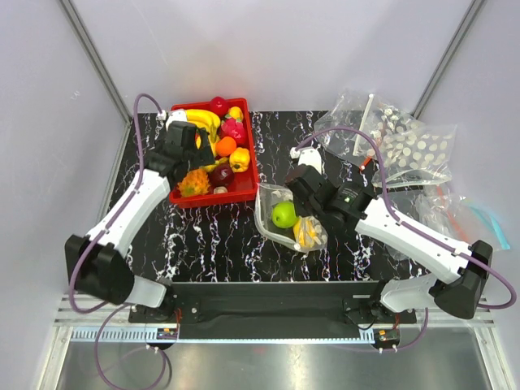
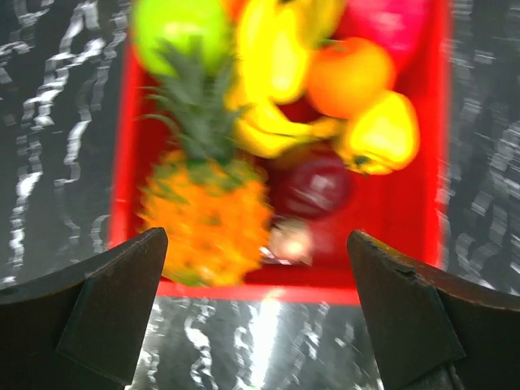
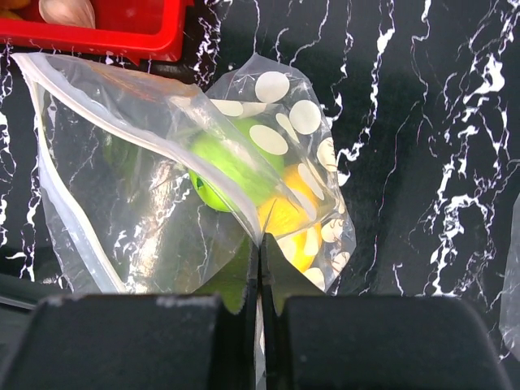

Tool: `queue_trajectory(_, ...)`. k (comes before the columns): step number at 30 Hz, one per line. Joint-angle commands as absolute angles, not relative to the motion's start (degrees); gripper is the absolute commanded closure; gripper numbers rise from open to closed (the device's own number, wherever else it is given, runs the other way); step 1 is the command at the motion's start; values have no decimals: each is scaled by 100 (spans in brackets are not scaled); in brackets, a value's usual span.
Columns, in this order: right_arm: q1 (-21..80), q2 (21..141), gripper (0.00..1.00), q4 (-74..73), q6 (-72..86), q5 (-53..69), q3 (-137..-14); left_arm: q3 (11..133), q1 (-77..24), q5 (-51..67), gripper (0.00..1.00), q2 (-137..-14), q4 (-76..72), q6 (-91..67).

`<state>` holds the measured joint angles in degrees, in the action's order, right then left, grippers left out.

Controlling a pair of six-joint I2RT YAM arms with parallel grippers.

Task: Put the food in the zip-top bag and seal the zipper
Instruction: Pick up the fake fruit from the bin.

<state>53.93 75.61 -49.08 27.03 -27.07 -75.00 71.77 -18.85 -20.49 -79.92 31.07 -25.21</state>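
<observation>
The dotted zip-top bag (image 1: 272,203) lies open on the black marble table, just right of the red tray (image 1: 248,183). Inside it are a green apple (image 1: 284,214) and a yellow fruit (image 1: 307,233). My right gripper (image 1: 299,197) is shut on the bag's edge. In the right wrist view the gripper (image 3: 260,244) pinches the plastic beside the apple (image 3: 231,166) and yellow fruit (image 3: 288,219), and the white zipper (image 3: 138,130) stands open. My left gripper (image 1: 185,150) hovers open and empty over the tray, where bananas (image 1: 203,120) lie. It also shows in the left wrist view (image 2: 256,301).
The tray (image 2: 268,291) holds an orange pineapple (image 2: 207,215), a green fruit (image 2: 179,28), bananas (image 2: 272,57), an orange fruit (image 2: 349,73), a yellow fruit (image 2: 382,134) and a dark red one (image 2: 313,183). Spare dotted bags (image 1: 402,138) lie back right, a blue-edged clear bag (image 1: 479,218) far right.
</observation>
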Motion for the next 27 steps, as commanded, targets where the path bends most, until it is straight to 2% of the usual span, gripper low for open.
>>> queue_trajectory(1,5353,7611,100,-4606,2391,-2813,-7770,7944,-1452,-2215,1,-8480,3462,-2268)
queue_trajectory(6,5361,7567,100,-4324,2215,-2742,-7690,8429,-1344,-1768,1,-9105,3482,-1881)
queue_trajectory(10,5353,7629,100,-4307,2136,-2821,-7699,8043,-1625,-1355,1,-8755,2709,-1530)
queue_trajectory(15,5353,7620,100,-4227,2127,-2769,-7664,7471,-1758,252,1,-8419,1794,-407)
queue_trajectory(27,5353,7348,100,-4324,2066,-2681,-7638,9026,-2013,-79,1,-10519,3234,756)
